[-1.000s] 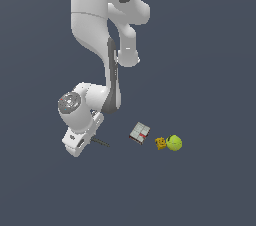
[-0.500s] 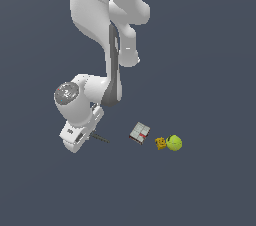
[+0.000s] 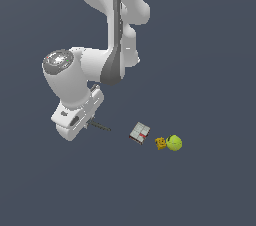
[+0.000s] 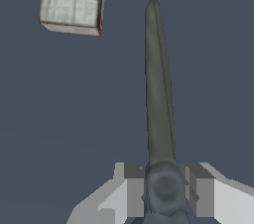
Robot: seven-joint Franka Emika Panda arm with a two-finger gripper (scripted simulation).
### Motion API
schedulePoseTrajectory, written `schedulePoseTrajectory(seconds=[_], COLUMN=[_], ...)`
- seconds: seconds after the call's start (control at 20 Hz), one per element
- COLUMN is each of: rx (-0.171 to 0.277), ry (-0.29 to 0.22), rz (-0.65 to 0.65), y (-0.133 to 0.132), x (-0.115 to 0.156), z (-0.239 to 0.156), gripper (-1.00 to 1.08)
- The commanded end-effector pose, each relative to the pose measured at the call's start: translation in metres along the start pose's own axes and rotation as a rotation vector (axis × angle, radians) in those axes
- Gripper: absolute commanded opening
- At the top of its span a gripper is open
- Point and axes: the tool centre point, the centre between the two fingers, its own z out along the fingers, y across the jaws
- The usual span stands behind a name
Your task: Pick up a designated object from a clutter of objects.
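The slender dark grey scissors-like tool (image 4: 158, 94) lies between my two fingers (image 4: 130, 188), which press on its round pivot. Its long shaft points away from the wrist camera. In the exterior view only the thin dark shaft (image 3: 101, 127) sticks out from under my gripper (image 3: 86, 125), toward the exterior view's right. Its tan-orange loop is hidden. My gripper (image 4: 162, 188) is shut on the tool.
A white-and-red flat box (image 3: 140, 133) lies to the exterior view's right of the tool and shows in the wrist view (image 4: 72, 4) too. Further right are a tiny yellow piece (image 3: 160, 143) and a yellow-green ball (image 3: 174, 143), touching. The blue cup is out of view.
My gripper has moved up and slightly to the exterior view's left, and the dark tool has gone with it. The box, yellow piece and ball have not moved.
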Motion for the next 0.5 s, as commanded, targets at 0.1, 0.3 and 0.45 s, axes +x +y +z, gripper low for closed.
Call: schedulePoseTrajectory(seconds=[0.1, 0.3, 0.45], rx=[-0.003, -0.003, -0.003], ry=[0.0, 0.0, 0.0], rz=[0.0, 0.0, 0.0], y=[-0.009, -0.016, -0.021], x=[0.004, 0.008, 0.011], z=[-0.057, -0.106, -0.142], gripper=[-1.0, -1.0, -1.0])
